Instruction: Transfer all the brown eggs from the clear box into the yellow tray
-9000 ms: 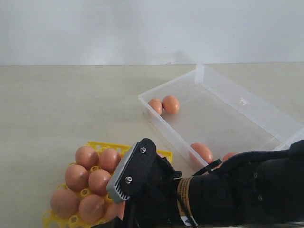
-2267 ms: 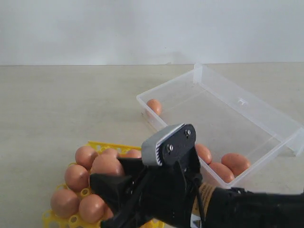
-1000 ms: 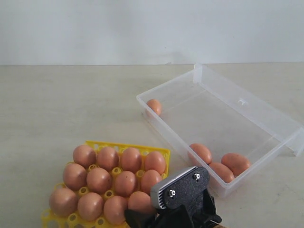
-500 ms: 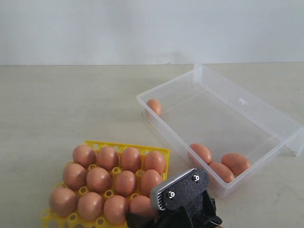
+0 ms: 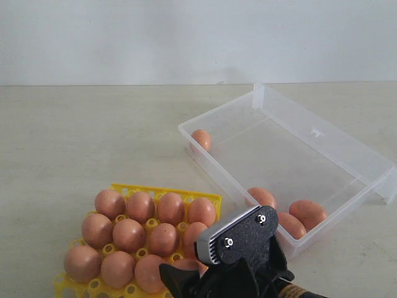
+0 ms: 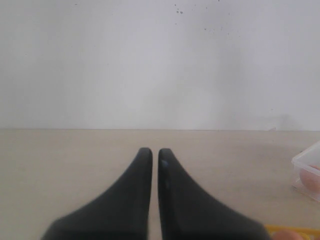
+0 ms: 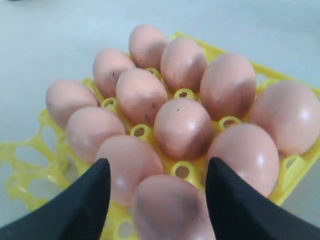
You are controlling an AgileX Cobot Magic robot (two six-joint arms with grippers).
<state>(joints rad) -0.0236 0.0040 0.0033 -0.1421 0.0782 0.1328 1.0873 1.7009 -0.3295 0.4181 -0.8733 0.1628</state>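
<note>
The yellow tray [image 5: 162, 190] lies at the near left and holds several brown eggs [image 5: 141, 207]. My right gripper [image 7: 157, 165] hovers low over the tray's near right corner, open. Its fingers stand either side of one egg [image 7: 172, 210] that rests in the tray, with a gap showing on each side. The clear box [image 5: 322, 143] lies at the right. One egg [image 5: 201, 139] sits in its far left corner and three eggs [image 5: 288, 223] sit at its near end. My left gripper [image 6: 155, 151] is shut on nothing, over bare table.
The right arm's black head [image 5: 242, 254] covers the tray's near right corner in the exterior view. The left wrist view catches a corner of the clear box [image 6: 304, 164] and a strip of the tray [image 6: 292, 230]. A pale wall stands behind the table.
The right gripper carried an egg from the box over the tray, set it in a near cup and is part open around it. The egg stays in the tray. The left gripper is still.
</note>
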